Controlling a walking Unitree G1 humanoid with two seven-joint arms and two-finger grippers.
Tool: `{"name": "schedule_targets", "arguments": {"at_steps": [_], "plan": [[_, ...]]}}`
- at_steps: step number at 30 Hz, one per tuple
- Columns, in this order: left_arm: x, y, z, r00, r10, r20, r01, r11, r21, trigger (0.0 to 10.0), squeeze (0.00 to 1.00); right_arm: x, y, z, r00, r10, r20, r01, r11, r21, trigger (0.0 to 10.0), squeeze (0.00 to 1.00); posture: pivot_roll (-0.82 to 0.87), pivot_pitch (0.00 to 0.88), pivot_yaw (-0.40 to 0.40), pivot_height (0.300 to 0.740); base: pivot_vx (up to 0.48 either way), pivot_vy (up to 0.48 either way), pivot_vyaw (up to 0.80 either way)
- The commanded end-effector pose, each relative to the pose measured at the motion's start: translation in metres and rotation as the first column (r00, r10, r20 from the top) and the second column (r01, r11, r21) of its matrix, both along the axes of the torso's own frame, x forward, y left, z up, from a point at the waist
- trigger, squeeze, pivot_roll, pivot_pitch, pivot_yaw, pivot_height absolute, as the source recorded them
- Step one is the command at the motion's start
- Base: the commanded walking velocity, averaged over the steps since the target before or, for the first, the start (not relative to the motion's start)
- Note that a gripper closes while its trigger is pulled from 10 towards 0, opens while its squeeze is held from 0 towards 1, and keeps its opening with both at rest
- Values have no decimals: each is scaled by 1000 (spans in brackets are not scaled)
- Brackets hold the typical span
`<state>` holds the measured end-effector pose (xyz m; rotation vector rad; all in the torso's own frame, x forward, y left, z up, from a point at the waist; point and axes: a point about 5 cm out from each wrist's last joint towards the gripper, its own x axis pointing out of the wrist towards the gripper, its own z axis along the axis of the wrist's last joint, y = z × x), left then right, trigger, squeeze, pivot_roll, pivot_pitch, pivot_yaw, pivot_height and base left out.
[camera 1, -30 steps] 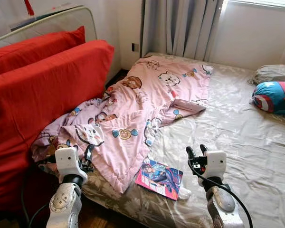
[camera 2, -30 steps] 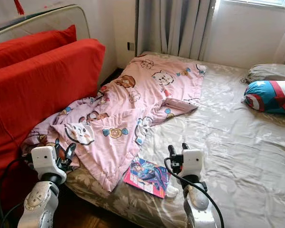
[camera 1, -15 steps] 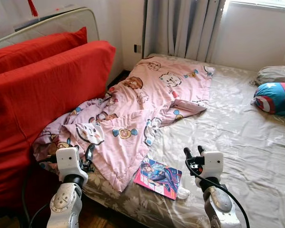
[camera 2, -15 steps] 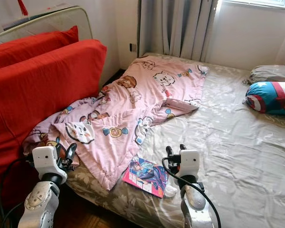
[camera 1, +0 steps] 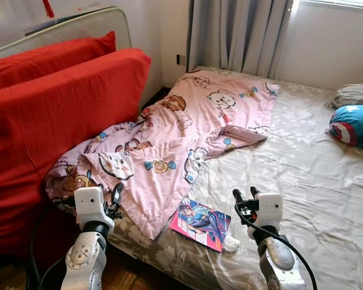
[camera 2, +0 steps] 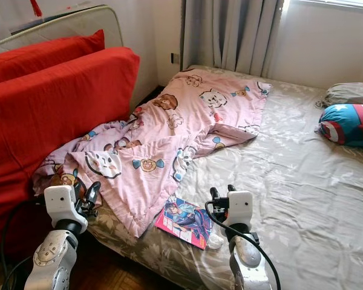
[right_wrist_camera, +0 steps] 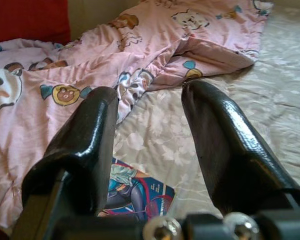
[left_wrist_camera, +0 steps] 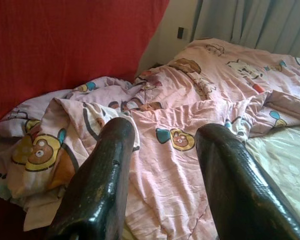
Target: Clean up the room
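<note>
Bed [camera 1: 302, 163], book [camera 1: 201, 222] just beside right gripper [camera 1: 245, 194] (fingers apart)

Left hand [camera 1: 115, 197] and right hand [camera 1: 246, 194] raised, fingers parted.

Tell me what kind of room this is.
A bedroom, most likely: a bed with a rumpled pink cartoon blanket, pillows at its far side, and curtains by a window.

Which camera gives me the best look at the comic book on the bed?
The left eye view: the whole comic book lies flat near the bed's edge, beside the pink blanket. The right eye view matches. The right wrist view catches part of its cover between the fingers.
</note>
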<state>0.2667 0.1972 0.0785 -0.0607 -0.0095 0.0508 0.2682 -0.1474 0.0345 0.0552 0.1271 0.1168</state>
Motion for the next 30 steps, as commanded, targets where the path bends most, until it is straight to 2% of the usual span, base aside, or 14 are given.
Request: {"name": "schedule_targets", "arguments": {"at_steps": [1,23,30], "plan": [[1,-2,2,1000,-10,-4,10,1000,5,10000,0,-1,1,2,1000,5,17,-5,1000,4,10000,0,-44,33,-1,660,0,0,0],[1,-7,0,999,-35,-12,35,999,-10,10000,0,-3,5,-1,999,38,-1,-38,999,3,10000,0,-44,31,-3,660,0,0,0],[2,-8,0,999,-41,-14,41,999,-14,10000,0,-2,9,-4,998,58,-36,-59,998,-13,10000,0,-45,27,-2,650,0,0,0]]}}
